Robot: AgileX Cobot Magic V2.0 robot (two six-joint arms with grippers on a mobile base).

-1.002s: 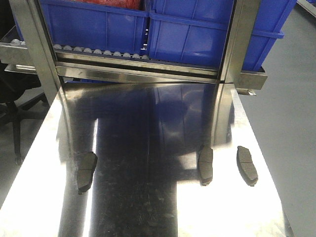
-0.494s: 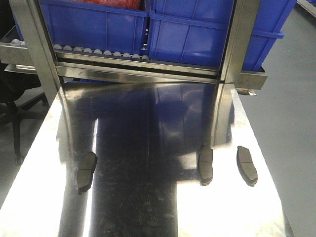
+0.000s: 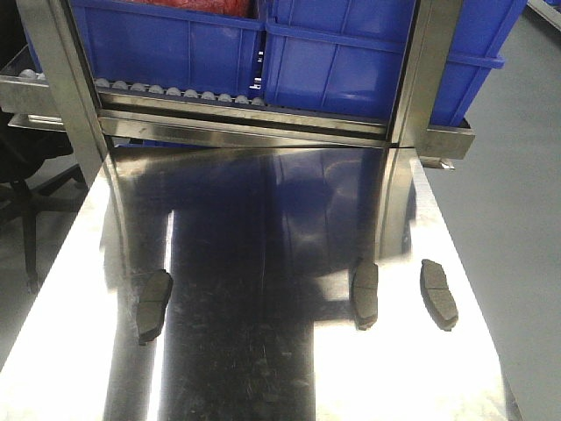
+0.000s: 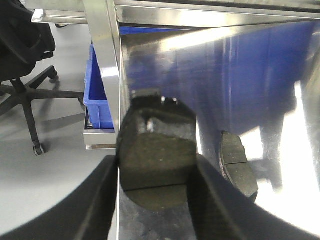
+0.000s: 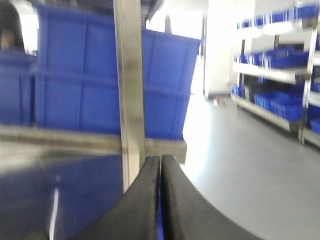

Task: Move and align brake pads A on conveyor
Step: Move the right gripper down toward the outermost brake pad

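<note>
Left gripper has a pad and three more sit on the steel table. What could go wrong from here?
1. The held pad hangs in the left gripper over the steel table edge; a slip could drop it to the floor.
2. Another pad lies close by; a sideways swing might knock it.
3. The right gripper is shut well away from the rack post and is unlikely to clip it.

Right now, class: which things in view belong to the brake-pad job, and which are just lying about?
Job: left pad, middle pad, right pad on the steel table; fourth pad in the left pincer.
Lying about: blue bins, roller rack, office chair.
</note>
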